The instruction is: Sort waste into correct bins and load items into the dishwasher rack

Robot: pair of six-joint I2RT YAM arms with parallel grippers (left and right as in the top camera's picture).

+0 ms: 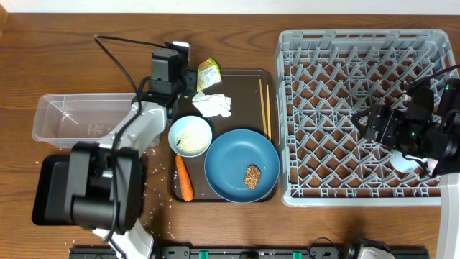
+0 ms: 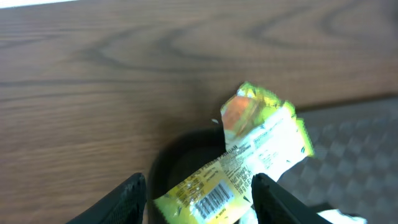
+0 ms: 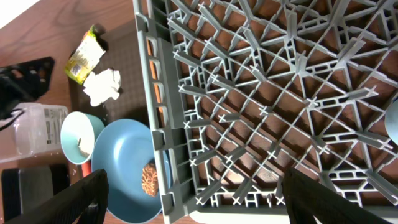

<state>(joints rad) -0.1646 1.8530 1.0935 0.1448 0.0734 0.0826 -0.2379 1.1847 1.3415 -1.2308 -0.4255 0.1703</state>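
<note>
Both jaws apart, left above and beside snack wrapper [image 2: 261, 137] at tray [image 1: 244, 71] edge, right over rack [image 1: 359, 34]

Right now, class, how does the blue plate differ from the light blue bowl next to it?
The blue plate is wider, shallower and a deeper blue, while the light blue bowl is smaller, deeper and paler. The plate carries one brown food piece, and the bowl holds white rice. Both are round and sit on the brown tray.

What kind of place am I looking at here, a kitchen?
Probably a test bench staged as kitchen clean-up: a grey dishwasher rack, a blue plate on a brown tray, a robot arm.
</note>
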